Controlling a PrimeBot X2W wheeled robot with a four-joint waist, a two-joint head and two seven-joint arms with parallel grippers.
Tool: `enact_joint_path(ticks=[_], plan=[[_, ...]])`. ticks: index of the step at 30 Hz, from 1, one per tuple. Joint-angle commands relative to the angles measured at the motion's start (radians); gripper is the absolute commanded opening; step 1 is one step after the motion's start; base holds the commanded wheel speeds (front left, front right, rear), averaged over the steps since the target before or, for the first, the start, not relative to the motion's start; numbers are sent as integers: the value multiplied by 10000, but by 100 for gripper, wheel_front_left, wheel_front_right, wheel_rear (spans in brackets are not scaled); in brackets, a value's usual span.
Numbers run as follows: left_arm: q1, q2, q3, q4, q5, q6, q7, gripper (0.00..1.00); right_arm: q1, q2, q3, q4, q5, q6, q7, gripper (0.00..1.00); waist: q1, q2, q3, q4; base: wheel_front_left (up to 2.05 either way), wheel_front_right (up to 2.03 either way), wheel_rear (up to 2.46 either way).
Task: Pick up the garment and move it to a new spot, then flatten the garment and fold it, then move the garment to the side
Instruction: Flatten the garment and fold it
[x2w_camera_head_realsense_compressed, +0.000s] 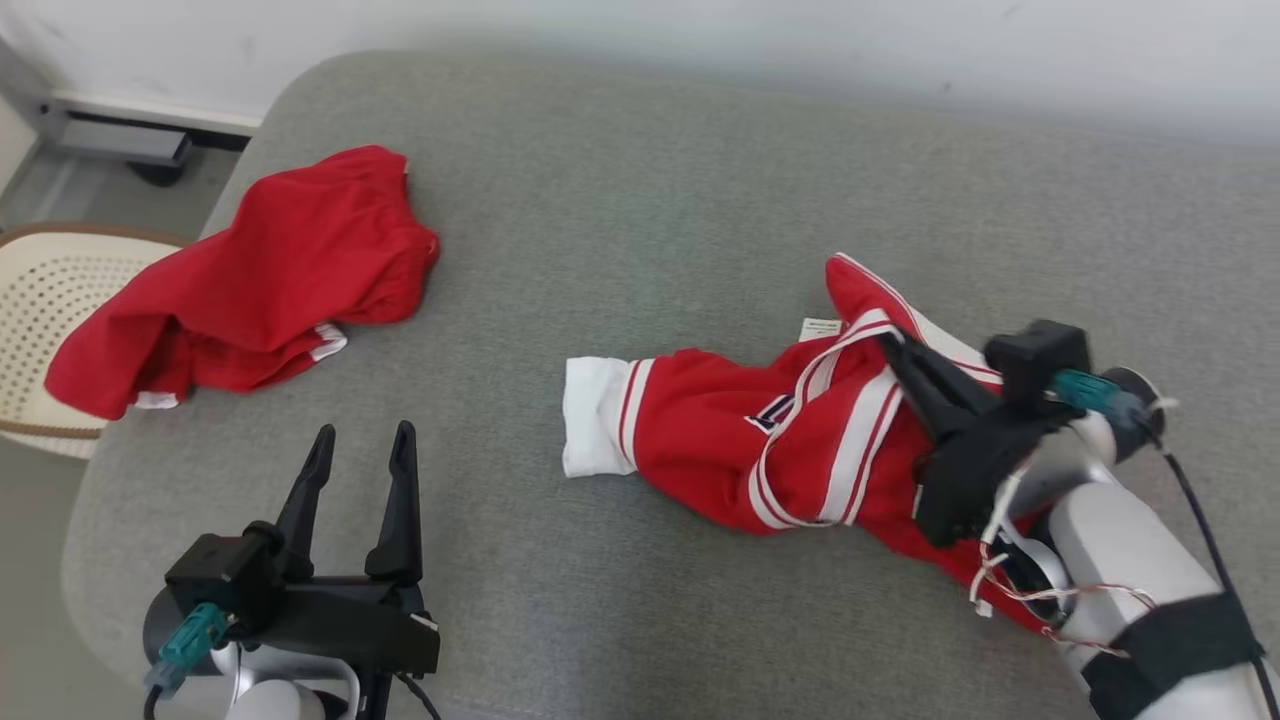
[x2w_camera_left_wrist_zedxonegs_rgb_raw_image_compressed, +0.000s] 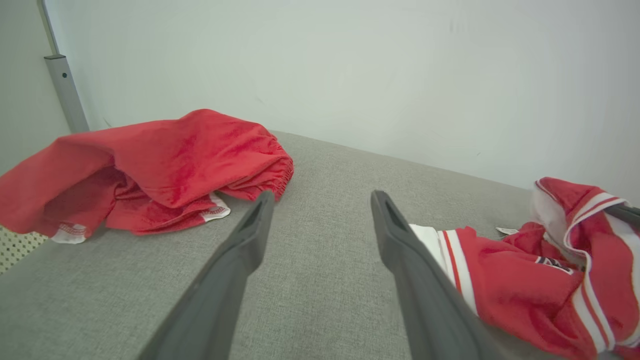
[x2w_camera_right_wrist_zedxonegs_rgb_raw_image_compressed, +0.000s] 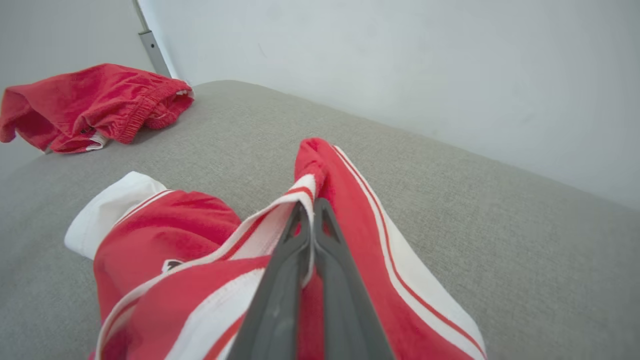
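Note:
The garment (x2w_camera_head_realsense_compressed: 720, 440) is red with white stripes and a white cuff, and lies crumpled on the grey padded surface (x2w_camera_head_realsense_compressed: 700, 180) at the right. My right gripper (x2w_camera_head_realsense_compressed: 890, 345) is shut on a striped fold at its upper edge; the right wrist view shows the fingers (x2w_camera_right_wrist_zedxonegs_rgb_raw_image_compressed: 280, 280) pressed together with cloth (x2w_camera_right_wrist_zedxonegs_rgb_raw_image_compressed: 175, 235) pinched at the tips. Over the surface's front left, my left gripper (x2w_camera_head_realsense_compressed: 364, 433) stands open with nothing between its fingers. From the left wrist, the garment (x2w_camera_left_wrist_zedxonegs_rgb_raw_image_compressed: 510, 280) lies to the right of the spread fingers (x2w_camera_left_wrist_zedxonegs_rgb_raw_image_compressed: 235, 260).
A second, plain red garment (x2w_camera_head_realsense_compressed: 260, 270) lies bunched at the surface's far left edge, partly hanging over it. Beyond that edge stands a perforated cream basket. A pale wall (x2w_camera_head_realsense_compressed: 800, 40) runs along the back.

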Motion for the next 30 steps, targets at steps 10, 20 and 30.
enact_joint_path(ticks=[10, 20, 30], plan=[[354, 212, 327, -35, 206, 35, -41, 100, 2910, 1024, -2913, -2926, 262, -3, -694, 0, 1, -1, -415, -1074, 0, 0, 0], [483, 326, 329, 32, 185, 12, -42, 100, 4951, 1642, -4909, -3146, 1422, -3, -1056, 0, 1, -1, -634, -1481, 0, 0, 0], [724, 491, 308, 31, 94, 120, 111, 100, 5777, 1653, -4519, -750, 3203, -3, -2188, 0, 1, -1, -930, -1735, 0, 0, 0]])
